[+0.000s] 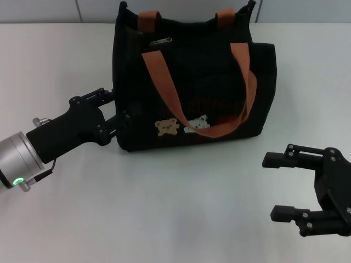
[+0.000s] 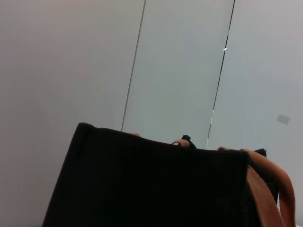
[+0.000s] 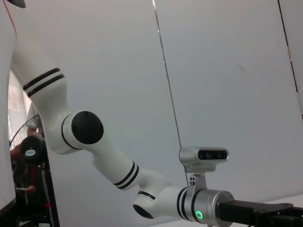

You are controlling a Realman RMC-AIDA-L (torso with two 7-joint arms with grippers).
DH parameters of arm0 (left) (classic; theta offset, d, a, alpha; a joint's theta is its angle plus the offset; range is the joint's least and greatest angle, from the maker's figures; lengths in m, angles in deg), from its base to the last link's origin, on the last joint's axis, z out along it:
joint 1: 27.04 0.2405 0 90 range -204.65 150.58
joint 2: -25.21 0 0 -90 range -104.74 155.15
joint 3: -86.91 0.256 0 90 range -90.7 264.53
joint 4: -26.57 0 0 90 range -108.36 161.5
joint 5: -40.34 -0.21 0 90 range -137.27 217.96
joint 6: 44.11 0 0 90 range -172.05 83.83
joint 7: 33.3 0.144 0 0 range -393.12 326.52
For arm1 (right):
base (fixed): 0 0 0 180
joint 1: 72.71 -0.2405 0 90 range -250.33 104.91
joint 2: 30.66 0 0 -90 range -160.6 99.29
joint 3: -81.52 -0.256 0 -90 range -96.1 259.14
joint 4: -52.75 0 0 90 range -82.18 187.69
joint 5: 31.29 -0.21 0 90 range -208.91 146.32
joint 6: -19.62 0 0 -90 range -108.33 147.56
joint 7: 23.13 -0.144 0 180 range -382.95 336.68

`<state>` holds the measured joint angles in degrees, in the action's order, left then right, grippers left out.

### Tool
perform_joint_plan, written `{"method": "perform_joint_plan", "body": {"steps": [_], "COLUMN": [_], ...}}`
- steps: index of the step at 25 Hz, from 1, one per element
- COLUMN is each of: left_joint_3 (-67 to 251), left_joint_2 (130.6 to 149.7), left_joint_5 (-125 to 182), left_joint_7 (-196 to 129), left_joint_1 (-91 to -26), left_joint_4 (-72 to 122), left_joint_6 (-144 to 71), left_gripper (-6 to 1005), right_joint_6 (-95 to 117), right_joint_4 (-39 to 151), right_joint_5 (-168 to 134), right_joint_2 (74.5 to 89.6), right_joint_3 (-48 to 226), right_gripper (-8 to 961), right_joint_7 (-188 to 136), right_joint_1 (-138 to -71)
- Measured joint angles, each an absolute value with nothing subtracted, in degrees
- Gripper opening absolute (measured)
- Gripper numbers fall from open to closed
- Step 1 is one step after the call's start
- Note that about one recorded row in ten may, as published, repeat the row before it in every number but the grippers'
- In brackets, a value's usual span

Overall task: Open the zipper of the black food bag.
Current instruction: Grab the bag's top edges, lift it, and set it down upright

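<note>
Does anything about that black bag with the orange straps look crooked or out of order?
Nothing looks damaged or spilled. The boxy black fabric food bag stands upright on the white table. One orange-brown strap handle droops over its front. The left gripper is against the bag's side; the right gripper hangs open, apart.

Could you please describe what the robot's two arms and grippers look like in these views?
The left gripper is matte black with angular fingers, mounted on a black block that joins a silver cylindrical wrist carrying a green indicator light and a thin black cable. The right gripper is the same black two-finger design with bolted linkages. In the right wrist view, the left arm is glossy white with black joint caps and paired black rings.
</note>
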<state>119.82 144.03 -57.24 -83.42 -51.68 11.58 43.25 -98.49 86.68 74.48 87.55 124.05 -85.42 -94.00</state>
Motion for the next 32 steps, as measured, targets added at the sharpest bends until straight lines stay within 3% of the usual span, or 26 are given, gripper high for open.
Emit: {"method": "perform_joint_plan", "body": {"steps": [1, 12, 17, 32], "left_joint_3": [119.8, 119.9, 119.9, 119.2], "left_joint_2": [144.03, 144.04, 144.04, 144.19], "left_joint_5": [-57.2, -57.4, -57.4, -55.9], "left_joint_7": [-83.2, -83.0, -82.9, -80.8], "left_joint_1": [-51.7, -51.7, -51.7, -51.5], "left_joint_4": [11.6, 11.7, 11.7, 13.1], "left_joint_6": [43.2, 43.2, 43.2, 44.9], "left_gripper": [565, 320, 147, 101], "right_joint_6": [-98.5, -98.5, -98.5, -97.8], "right_joint_4": [86.7, 86.7, 86.7, 85.4], "right_joint_5": [74.5, 74.5, 74.4, 74.4], "right_joint_2": [87.55, 87.55, 87.55, 87.64], "right_joint_3": [124.1, 124.1, 124.1, 124.1], "right_gripper": [773, 773, 773, 773], "right_joint_7": [-85.4, -85.4, -85.4, -85.3], "right_joint_1": [-94.0, -94.5, -94.5, -94.8]}}
